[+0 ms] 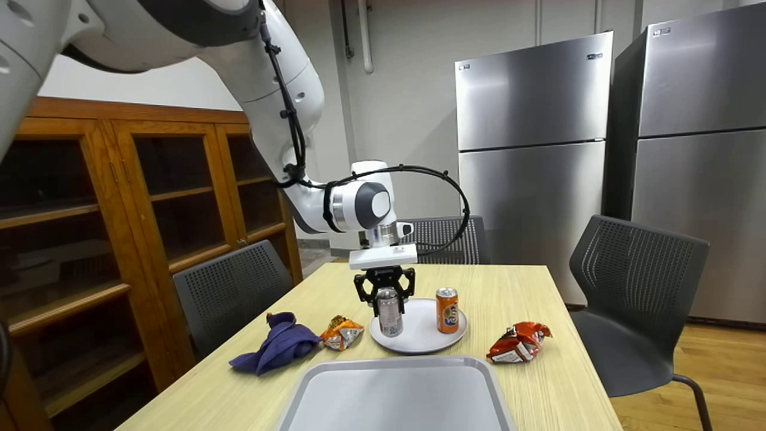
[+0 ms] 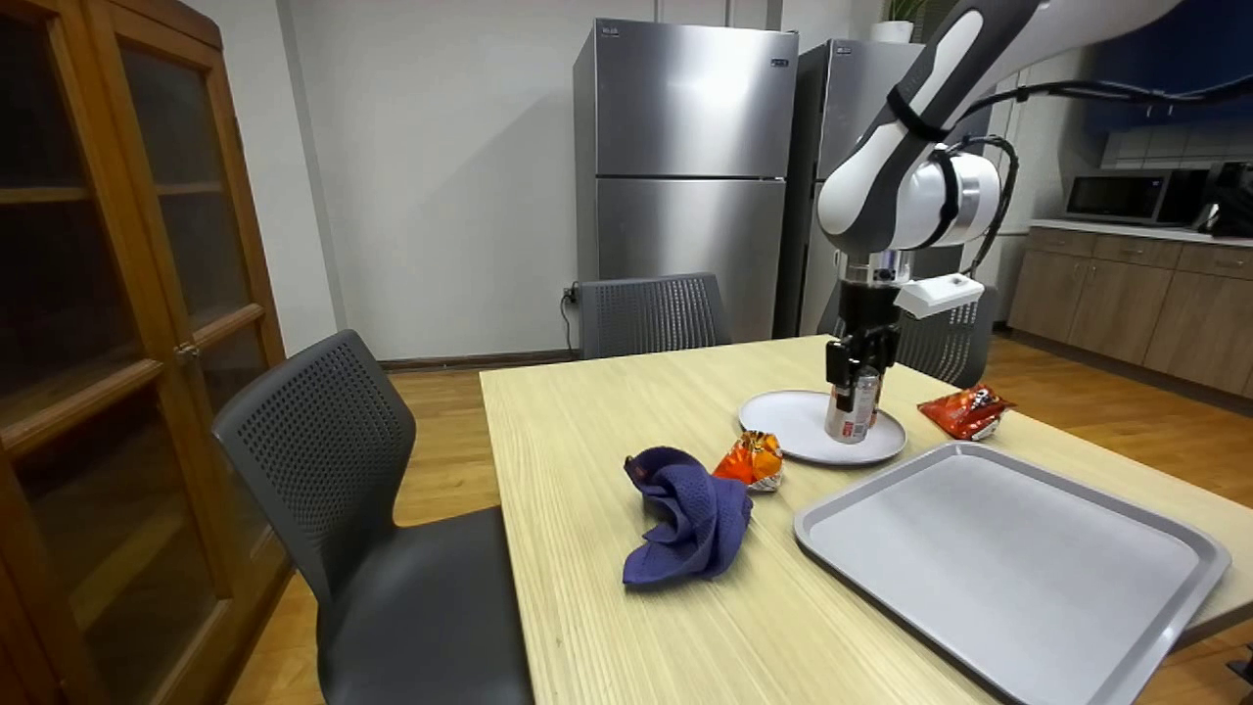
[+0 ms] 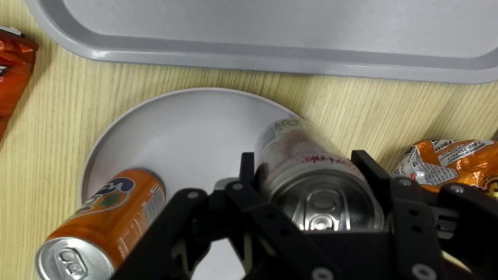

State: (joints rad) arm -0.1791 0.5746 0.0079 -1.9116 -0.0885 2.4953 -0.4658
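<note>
Wrist view shows two cans (image 3: 317,175), one held.

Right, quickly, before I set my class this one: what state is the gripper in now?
Gripper: closed, holding the silver can from both sides.

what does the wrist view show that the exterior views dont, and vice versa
Only the wrist view clearly shows the lettering on the Diet Coke can and its pull tab. Only the exterior views show stainless-steel refrigerators, grey chairs and a glass-doored wooden cabinet. All share the gripper holding that can, the plate, tray, snack bags and, barely visible in an exterior view, the Fanta can.
</note>
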